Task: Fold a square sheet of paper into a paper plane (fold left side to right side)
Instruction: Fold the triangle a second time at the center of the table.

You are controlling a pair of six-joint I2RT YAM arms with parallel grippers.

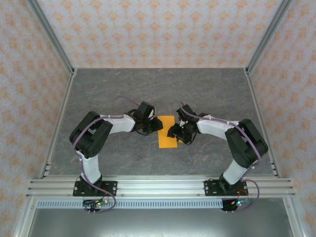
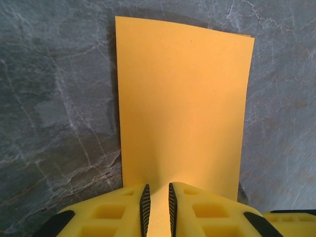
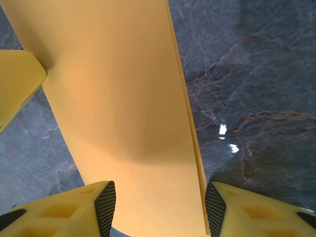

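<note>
Already doubled into a narrow strip at mid-worktop, the square sheet of paper is pinched at one edge by the left end effector and straddled by the half-open right end effector, while the plane's pointed folds are judged not yet made.

Marbled table, patterned walls — metal rail

I find nothing to read here from any camera: no words, numbers, brands or signs. The sheet of paper shows me a plain orange face, the marbled surface is unmarked, and the walls bear only a repeating ornament.
</note>
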